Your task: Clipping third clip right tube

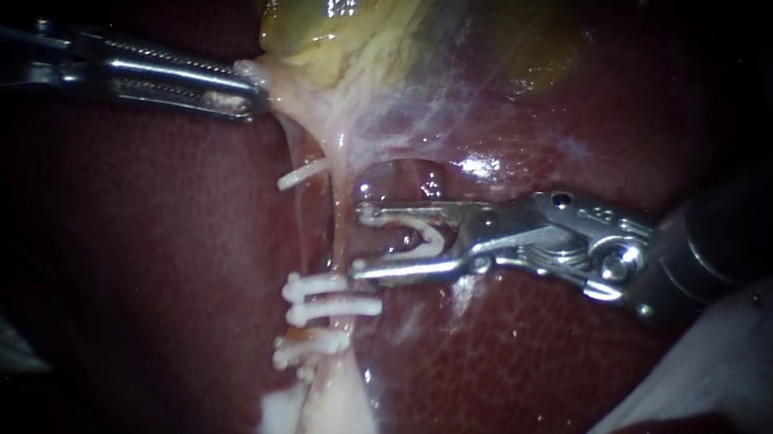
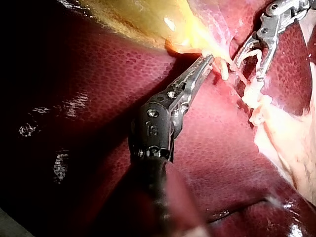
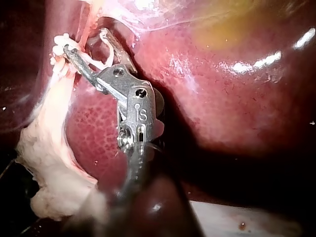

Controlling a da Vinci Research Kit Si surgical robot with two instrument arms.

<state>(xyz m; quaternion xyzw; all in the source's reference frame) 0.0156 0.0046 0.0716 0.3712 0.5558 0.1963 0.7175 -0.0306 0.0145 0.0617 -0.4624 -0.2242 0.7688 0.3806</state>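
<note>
My left instrument [image 1: 248,92] comes in level from the left, its jaws shut on pale tissue at the neck of the yellow gallbladder [image 1: 355,11]; the left wrist view shows that grip [image 2: 207,61]. My right instrument [image 1: 361,241] has open jaws with a white clip [image 1: 426,238] seated between them. Its tips stand just right of the right tube [image 1: 341,226], above two white clips [image 1: 332,298] that sit on that tube. In the right wrist view the open jaws [image 3: 84,42] reach the pale strand. One more clip [image 1: 301,175] sits on the thin left tube.
Dark red liver [image 1: 504,385] lies all around and under both tubes. A further white clip [image 1: 313,343] sits lower on the pale stalk. A pale sheet [image 1: 740,358] lies under the right instrument's shaft at the lower right.
</note>
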